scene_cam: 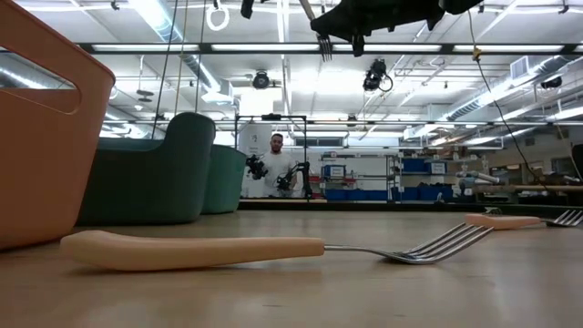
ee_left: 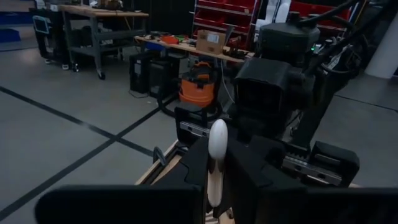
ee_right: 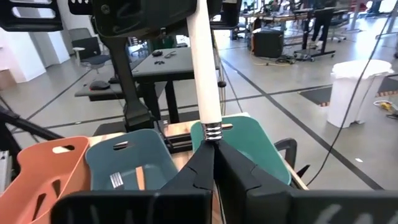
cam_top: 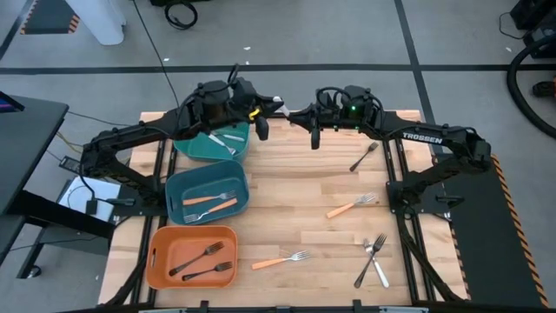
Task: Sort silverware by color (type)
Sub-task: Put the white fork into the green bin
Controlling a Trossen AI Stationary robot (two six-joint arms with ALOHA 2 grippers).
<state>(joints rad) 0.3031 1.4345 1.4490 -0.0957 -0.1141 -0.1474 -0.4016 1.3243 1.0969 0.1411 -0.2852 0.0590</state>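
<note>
**A:** Where is the white-handled fork (ee_right: 204, 68)?

**B:** Held in the air over the far middle of the wooden surface (cam_top: 295, 187), where the two arms meet. The left claw (ee_left: 217, 163) has its fingers narrowed onto the rounded end of the handle. The right claw (ee_right: 213, 155) is pinched tight on the banded neck just below the handle. Both grip the same fork.

**A:** And the bins?

**B:** Three stand in a row down the left side. The green bin (cam_top: 195, 149) is farthest and sits just beside the left claw, with pale-handled pieces inside. The blue bin (cam_top: 176, 187) in the middle holds orange-handled forks. The orange bin (cam_top: 156, 261) is nearest, with two black forks in it.

**A:** What lies loose on the surface?

**B:** A black fork (cam_top: 363, 156) lies at the far right, under the right arm. An orange-handled fork (cam_top: 350, 207) lies right of centre. A second orange-handled fork (cam_top: 281, 260) lies near the front edge, just right of the orange bin. A black fork crossed with a white-handled piece (cam_top: 373, 259) sits at the near right, well apart from the bins.

**A:** Anything behind the surface?

**B:** A person (scene_cam: 276, 150) stands far off in the workshop, in front of racks of shelving.
</note>
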